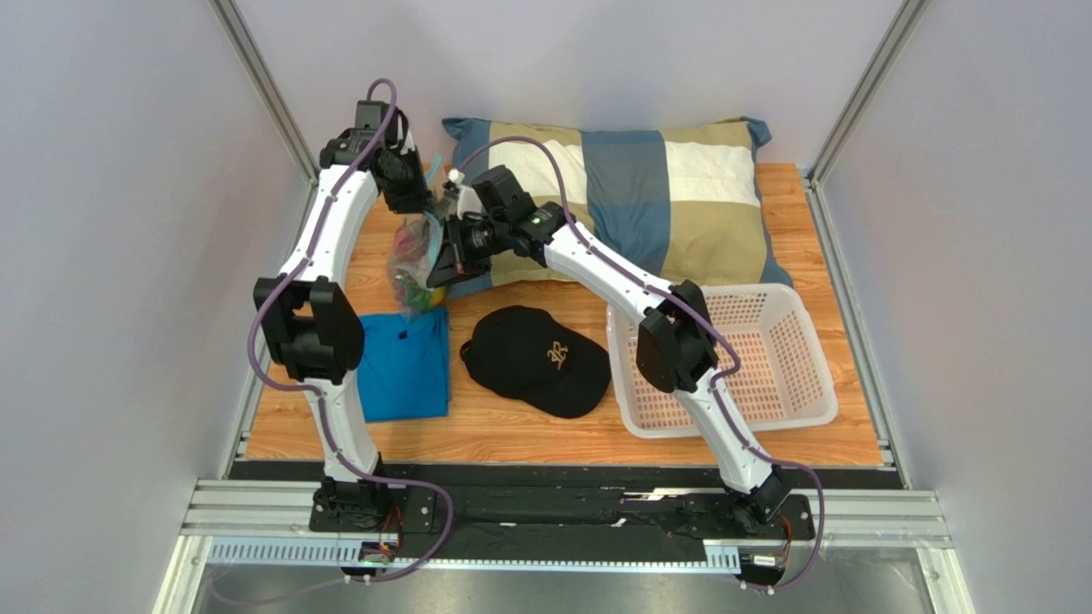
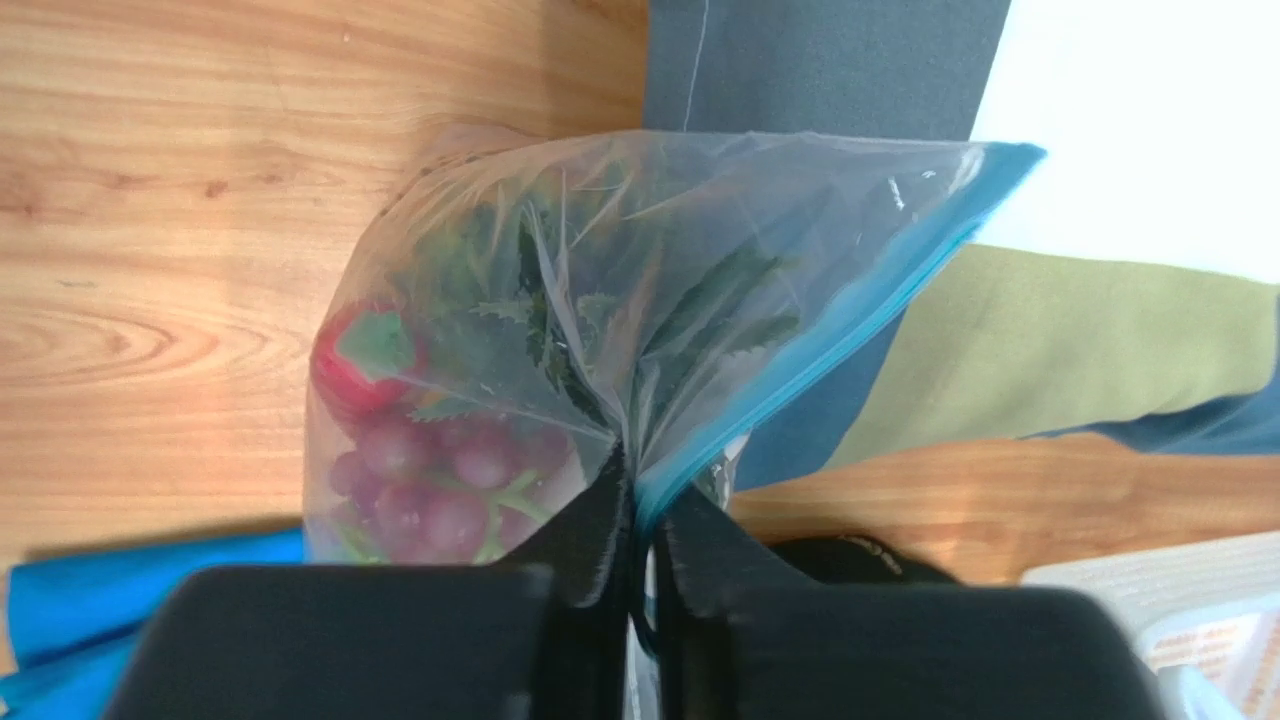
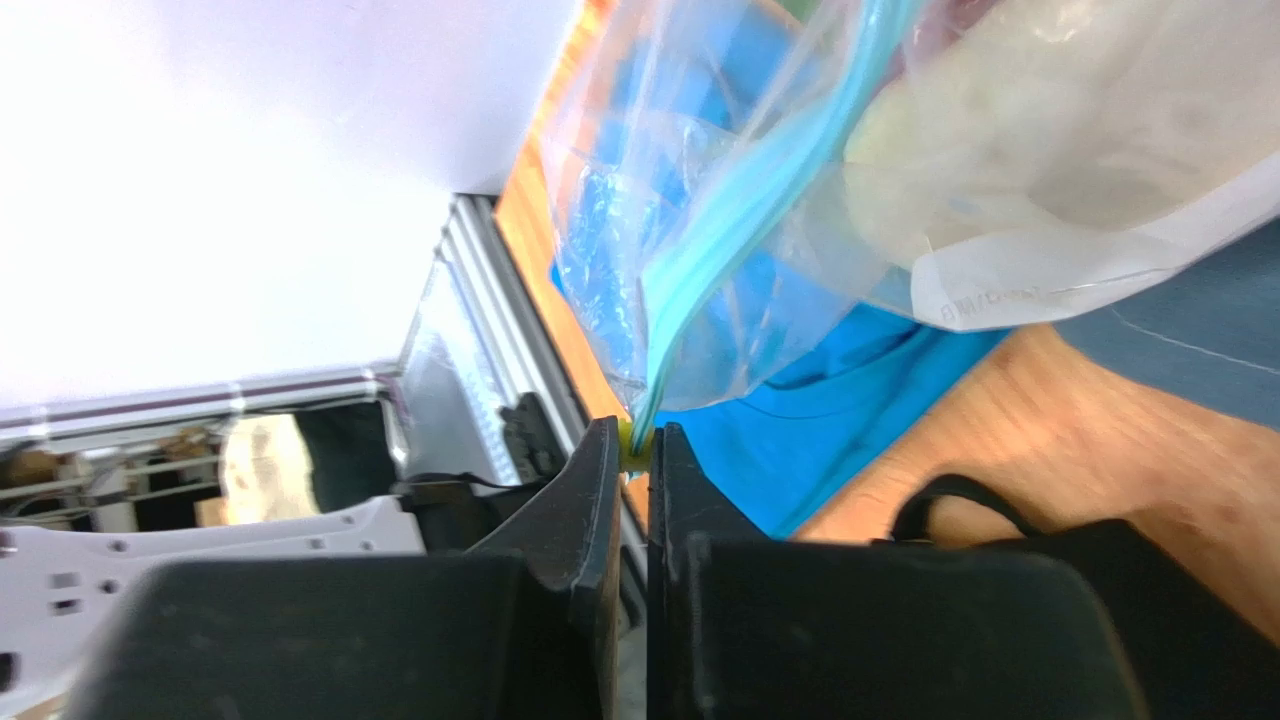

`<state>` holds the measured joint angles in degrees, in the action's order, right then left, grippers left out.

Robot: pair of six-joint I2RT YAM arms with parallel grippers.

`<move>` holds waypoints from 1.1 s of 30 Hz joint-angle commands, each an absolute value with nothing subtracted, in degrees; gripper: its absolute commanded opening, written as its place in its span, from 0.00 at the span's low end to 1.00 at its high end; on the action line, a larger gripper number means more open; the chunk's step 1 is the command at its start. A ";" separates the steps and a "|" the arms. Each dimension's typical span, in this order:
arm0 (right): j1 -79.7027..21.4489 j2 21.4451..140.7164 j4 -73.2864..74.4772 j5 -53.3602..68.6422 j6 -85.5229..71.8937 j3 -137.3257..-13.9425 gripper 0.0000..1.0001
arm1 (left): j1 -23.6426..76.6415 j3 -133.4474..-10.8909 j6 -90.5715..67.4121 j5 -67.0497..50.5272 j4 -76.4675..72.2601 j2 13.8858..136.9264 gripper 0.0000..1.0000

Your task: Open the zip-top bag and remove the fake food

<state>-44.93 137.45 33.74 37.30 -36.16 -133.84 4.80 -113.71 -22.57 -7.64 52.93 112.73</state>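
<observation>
The zip-top bag (image 1: 413, 262) hangs lifted between both grippers over the back left of the table. In the left wrist view the bag (image 2: 496, 285) holds dark red grapes (image 2: 428, 488), a red chili (image 2: 358, 360) and green leaves (image 2: 601, 315). My left gripper (image 2: 643, 503) is shut on the bag's top edge at its teal zip strip (image 2: 842, 330). My right gripper (image 3: 639, 443) is shut on a small yellow-green piece at the end of the zip strip (image 3: 721, 255). A cream-white vegetable (image 3: 1022, 135) shows through the plastic. The pineapple fruit and the lemon are hidden.
A folded blue shirt (image 1: 401, 365) lies under the bag at front left. A black cap (image 1: 536, 358) lies mid-table. A white basket (image 1: 756, 358) stands at right. A striped pillow (image 1: 654, 192) lies at the back.
</observation>
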 commanded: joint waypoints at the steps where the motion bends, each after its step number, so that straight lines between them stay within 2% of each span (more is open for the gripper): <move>1: -43.16 132.19 35.42 35.43 -28.14 -132.98 0.00 | 4.83 -119.61 -22.33 -5.45 56.68 113.65 0.00; 4: -40.79 131.57 37.17 32.00 -22.78 -134.55 0.00 | 4.66 -119.27 -26.16 -0.10 60.62 111.02 0.00; 5: -40.26 131.83 37.00 30.69 -21.72 -135.34 0.03 | 4.48 -118.48 -28.45 2.96 61.86 109.87 0.00; 6: -39.64 132.18 36.39 29.98 -20.23 -136.48 0.11 | 4.31 -117.26 -30.56 6.47 62.66 108.65 0.00; 7: -39.46 132.27 35.34 29.54 -19.78 -137.02 0.24 | 3.78 -113.85 -34.41 7.46 62.75 105.67 0.00; 8: -39.46 132.36 32.20 28.75 -19.34 -136.76 0.52 | 3.26 -112.17 -36.89 8.08 62.75 104.34 0.00; 10: -39.46 131.31 28.32 28.48 -19.51 -134.49 0.74 | 0.90 -107.78 -43.55 5.29 62.06 101.36 0.00; 11: -39.55 130.44 24.12 28.65 -19.95 -130.04 0.78 | 0.36 -106.71 -45.59 3.45 61.88 100.90 0.00; 18: -40.34 117.52 -2.78 28.56 -26.36 -101.56 0.89 | -4.04 -100.82 -58.96 -6.93 60.66 98.80 0.00; 24: -43.50 115.23 -16.50 33.31 -25.93 -93.70 0.91 | -6.59 -98.53 -69.33 -9.57 59.41 95.36 0.00; 27: -44.47 115.22 -29.24 31.74 -25.23 -86.68 0.94 | -7.91 -98.26 -75.39 -11.77 58.63 93.78 0.00; 29: -44.74 115.75 -38.43 28.66 -25.57 -82.46 1.00 | -8.52 -97.65 -79.26 -12.65 57.40 92.38 0.00; 33: -46.31 117.24 -51.40 23.65 -22.78 -78.49 1.00 | -10.02 -94.06 -85.42 -14.84 54.85 90.09 0.00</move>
<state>-45.63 117.56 -28.91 29.36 -26.26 -80.82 -8.60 -96.42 -75.31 -10.02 58.43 95.18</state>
